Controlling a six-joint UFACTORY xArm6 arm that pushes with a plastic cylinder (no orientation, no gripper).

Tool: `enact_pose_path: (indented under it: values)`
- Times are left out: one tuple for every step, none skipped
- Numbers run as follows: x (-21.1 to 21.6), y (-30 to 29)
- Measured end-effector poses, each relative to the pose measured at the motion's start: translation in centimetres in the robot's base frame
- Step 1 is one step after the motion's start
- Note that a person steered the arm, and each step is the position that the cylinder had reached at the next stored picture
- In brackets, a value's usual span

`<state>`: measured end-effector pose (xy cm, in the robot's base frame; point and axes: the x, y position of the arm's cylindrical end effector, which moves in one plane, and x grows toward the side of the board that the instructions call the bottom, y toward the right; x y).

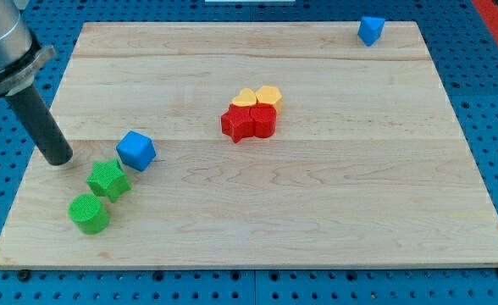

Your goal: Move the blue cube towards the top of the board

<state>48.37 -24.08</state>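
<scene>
The blue cube (135, 150) sits on the wooden board (334, 203) at the view's left, about mid-height. My tip (59, 160) rests on the board to the left of the blue cube, a short gap apart from it. A green star block (107, 180) lies just below the cube and a green cylinder (89, 213) lies below that, both to the lower right of my tip.
A second blue block (370, 30) sits at the view's top right edge of the board. In the middle, two red blocks (249, 121) and two yellow blocks (259, 97) are clustered together. A blue pegboard (486, 102) surrounds the board.
</scene>
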Motion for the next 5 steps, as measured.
enact_pose_path:
  values:
    - [0.4,4.8]
    - [0.4,10.0]
    - [-2.0,12.9]
    - [-6.7,12.2]
    - [-10.0,10.4]
